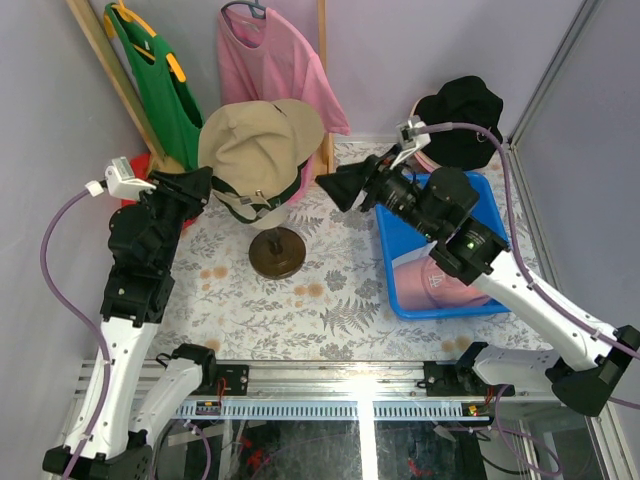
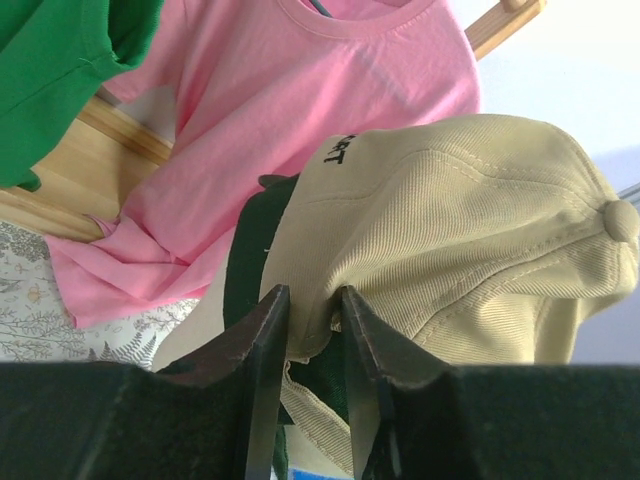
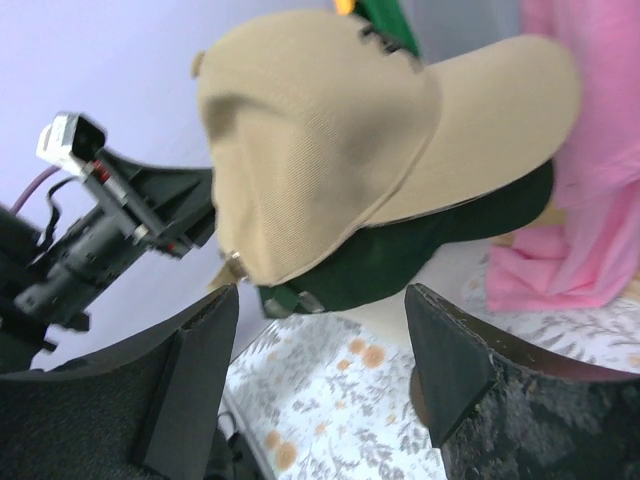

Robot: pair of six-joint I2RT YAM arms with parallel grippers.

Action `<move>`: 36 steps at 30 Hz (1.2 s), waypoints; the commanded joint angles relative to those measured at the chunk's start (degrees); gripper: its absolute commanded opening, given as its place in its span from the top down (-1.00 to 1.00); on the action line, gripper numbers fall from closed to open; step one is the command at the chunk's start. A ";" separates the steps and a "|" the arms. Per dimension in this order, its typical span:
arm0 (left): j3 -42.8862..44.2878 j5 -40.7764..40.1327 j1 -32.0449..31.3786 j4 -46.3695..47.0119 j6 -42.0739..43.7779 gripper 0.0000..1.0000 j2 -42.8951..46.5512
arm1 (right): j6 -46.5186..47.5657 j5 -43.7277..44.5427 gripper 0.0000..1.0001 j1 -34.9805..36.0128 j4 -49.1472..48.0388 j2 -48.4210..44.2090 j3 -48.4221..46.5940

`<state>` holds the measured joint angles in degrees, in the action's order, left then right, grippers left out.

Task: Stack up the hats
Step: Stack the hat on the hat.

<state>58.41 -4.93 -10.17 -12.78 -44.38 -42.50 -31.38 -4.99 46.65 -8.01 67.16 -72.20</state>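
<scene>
Lilac walls, floral-print desk [image 1: 330, 300], and a wooden rack at the back with a green T-shirt [image 1: 160, 80] and a pink T-shirt [image 1: 275, 60] hanging on it.

Mid-desk, a tan cap [image 1: 255, 140] sits on a dark green cap [image 1: 288, 190]. Both are on a cream mannequin head [image 3: 410, 305] on a brown stand [image 1: 277, 252], so the head is the stacking post and the stack is two caps high. The tan brim lies over the green brim, pointing toward the pink shirt.

The left hand [image 2: 310, 295] is at the back rim of the tan cap. Its fingers are only narrowly parted and the cap's edge sits right at the gap. I cannot tell whether it pinches the fabric or merely brackets it. It is probably there to seat the rim.

The right hand [image 3: 320, 290] is released, its fingers spread wide with nothing between them. It hangs level with the stack on the brim side, near it but apart. It looks placed to steady the stack or to go for another hat.

Other hats:
- A black bucket hat [image 1: 462, 115] is in the back right corner, resting on something pink.
- A pink hat [image 1: 430, 280] lies in the blue bin [image 1: 445, 308] under the right arm.

Both are unstacked, so the task looks partway done. The pink hat is likely the nearest pick for the right hand.

Risk: the soft caps could slip off the rounded head if tugged.
</scene>
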 commanded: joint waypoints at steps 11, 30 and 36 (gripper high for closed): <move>5.59 -2.98 0.03 0.34 7.22 0.28 -10.26 | -11.29 -4.11 -0.51 -15.33 -4.76 9.23 -8.07; 11.05 0.25 1.98 1.81 11.77 -0.42 -19.00 | -24.29 -13.29 -0.55 -22.15 -13.20 21.96 -14.47; 11.86 2.07 3.43 1.95 11.58 -0.53 -20.79 | -28.60 -15.98 -0.46 -23.09 -16.52 25.59 -15.36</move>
<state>69.08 -6.39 -7.55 -9.93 -34.59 -61.54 -55.96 -17.58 24.23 -18.74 91.22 -84.36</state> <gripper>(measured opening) 0.756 0.748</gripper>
